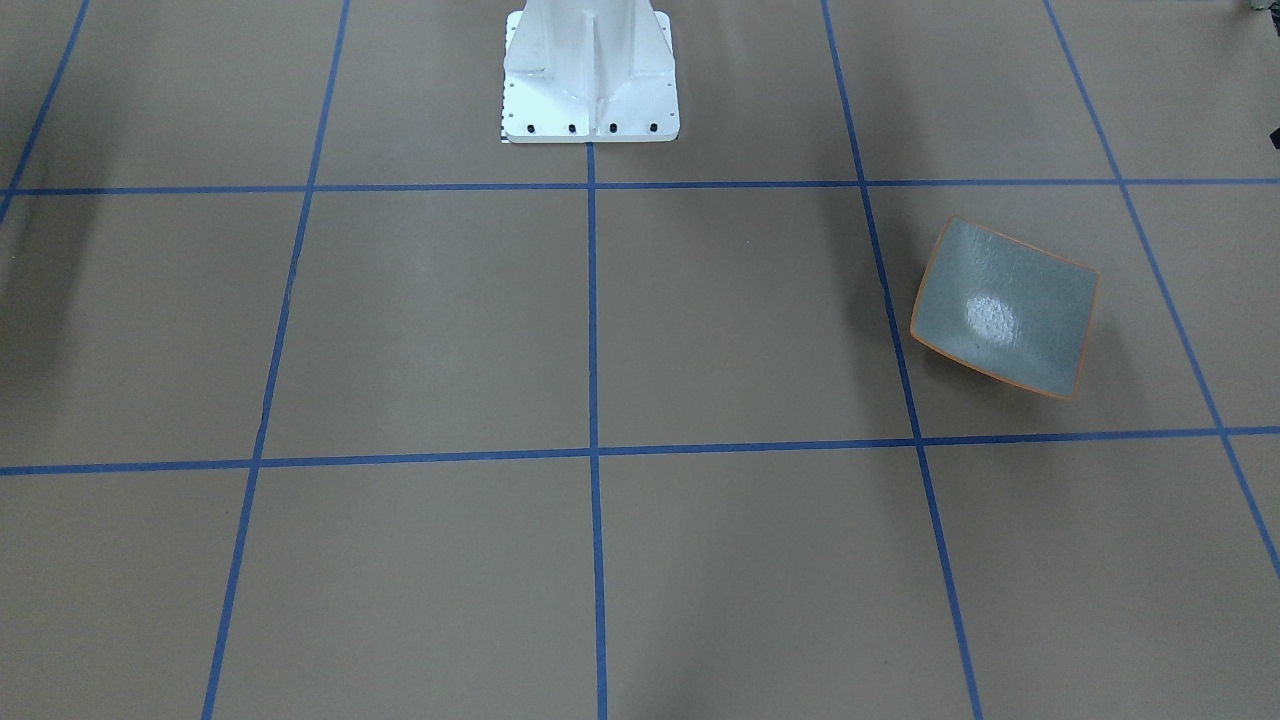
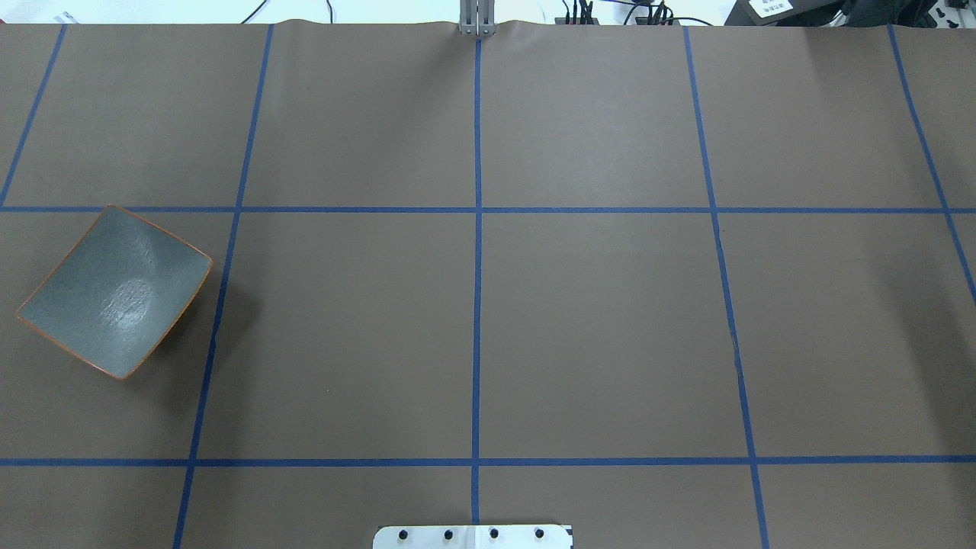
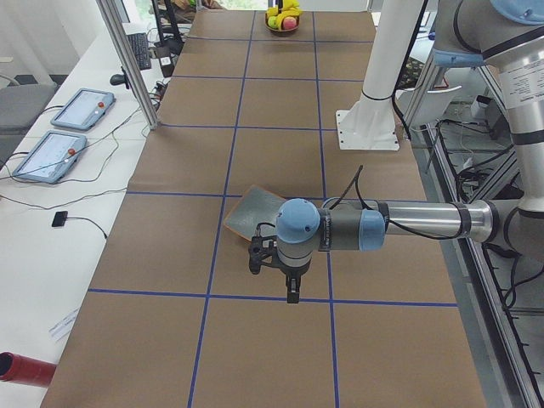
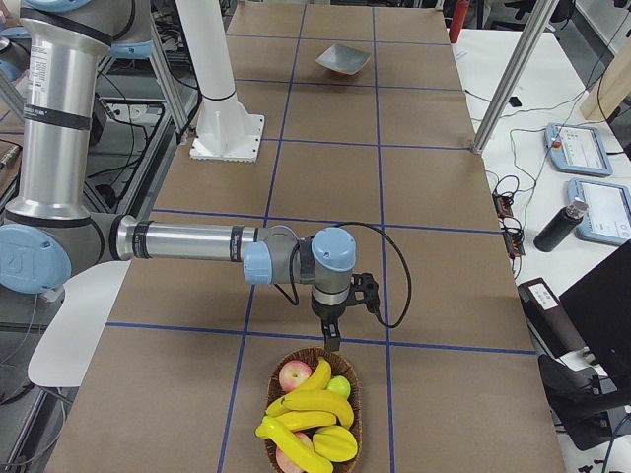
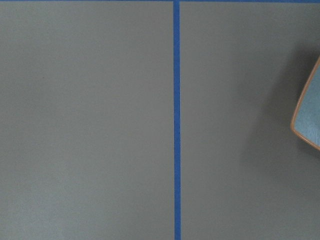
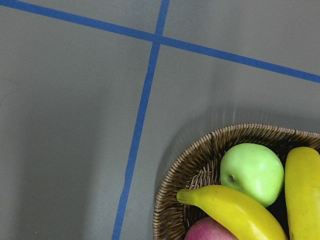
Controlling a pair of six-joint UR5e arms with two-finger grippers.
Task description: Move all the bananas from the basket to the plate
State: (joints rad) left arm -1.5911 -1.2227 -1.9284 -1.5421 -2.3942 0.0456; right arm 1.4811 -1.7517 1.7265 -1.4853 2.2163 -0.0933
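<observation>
Plainly the right gripper hung just beside the basket holding the bananas; it should centre over the topmost before descending. How its jaws stood, or those of the left gripper, I couldn't tell. The overhead view caught only the bare plate, missing the basket.

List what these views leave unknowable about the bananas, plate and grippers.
- Bananas: count unsure; they overlap, and the basket is cut off by the right view's bottom edge.
- Left gripper and right gripper: how the jaws stand can't be told for either.
- Plate: partly hidden behind the left arm in the left view.
</observation>
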